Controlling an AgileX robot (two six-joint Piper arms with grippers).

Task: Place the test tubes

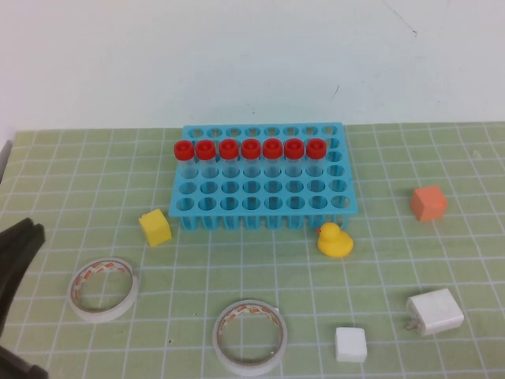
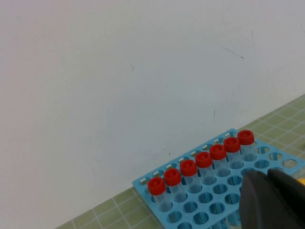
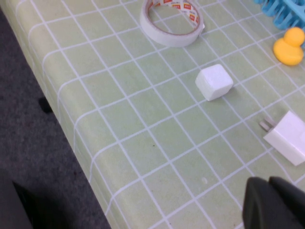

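1. Red-capped test tubes (image 1: 249, 150): seven, upright, in one straight line, caps nearly touching side to side.
2. All seven sit in the blue rack (image 1: 264, 207), second row from its far edge, filling that row from the rack's left end.
3. Rack stands at the far middle of the table (image 1: 442, 260), on a green grid mat, close to the white wall.
4. Yellow cube (image 1: 155, 227) is just off the rack's front left corner. Yellow duck (image 1: 334, 240) is just beside the front right corner.
5. Orange cube (image 1: 428, 203) lies to the right of the rack, well apart from it.
6. Near edge, left to right: tape roll (image 1: 102, 289), second tape roll (image 1: 250, 335), white cube (image 1: 350, 344), white charger (image 1: 435, 311). None of them touch.
7. Left hand (image 2: 268, 191): fingers together, nothing between them. It hangs raised off to the rack's left, facing the tube row and clear of it. Left arm (image 1: 16, 253) shows as a dark body at the table's left edge.
8. Right hand (image 3: 269, 191): fingers together, empty. It hovers over the table's front right area near the charger, seen only from its own wrist camera.
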